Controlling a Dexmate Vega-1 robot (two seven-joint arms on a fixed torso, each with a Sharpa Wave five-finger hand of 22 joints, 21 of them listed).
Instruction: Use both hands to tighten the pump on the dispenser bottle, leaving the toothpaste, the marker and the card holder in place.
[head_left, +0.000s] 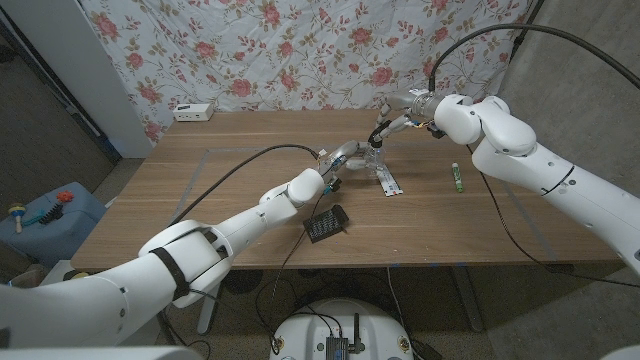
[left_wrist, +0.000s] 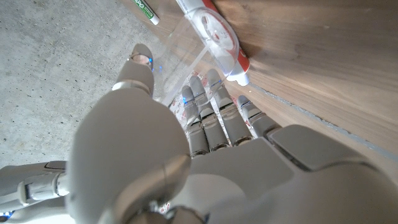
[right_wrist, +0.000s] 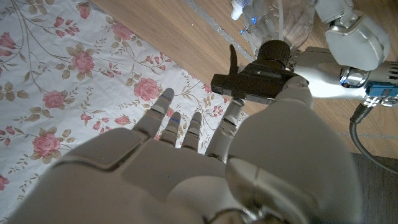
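**Clear bottle, black pump, left hand on it – grip notes**

The bottle (head_left: 372, 160) stands near the middle of the worktop (head_left: 200, 200), a bit toward the far side. It's clear plastic, so my guess is light, thin-walled and slick; squeeze too hard and it'll probably flex, go too soft and it'll spin in the grip. Can't tell how much liquid is in it.

The left robot hand (head_left: 345, 158) is wrapped round the bottle body, and the left wrist view shows the fingers (left_wrist: 208, 121) curled against the clear wall, so it's clamped on the bottle. That's the right spot for holding: low on the body, to stop it turning.

The right robot hand (head_left: 400, 112) comes in from the far right over the top. In the right wrist view the black pump (right_wrist: 258, 78) sits just at its fingertips (right_wrist: 233, 115); the finger and thumb are still closing on the pump head, not holding it yet. The pump is stiff plastic, and I'd say the collar under the nozzle is what really needs turning.

Stuff nearby:
- toothpaste (head_left: 387, 180) lies just right of the bottle, very close, easiest thing to knock
- marker (head_left: 456, 178) further right, well apart
- card holder (head_left: 326, 224) on the near side, under the left forearm
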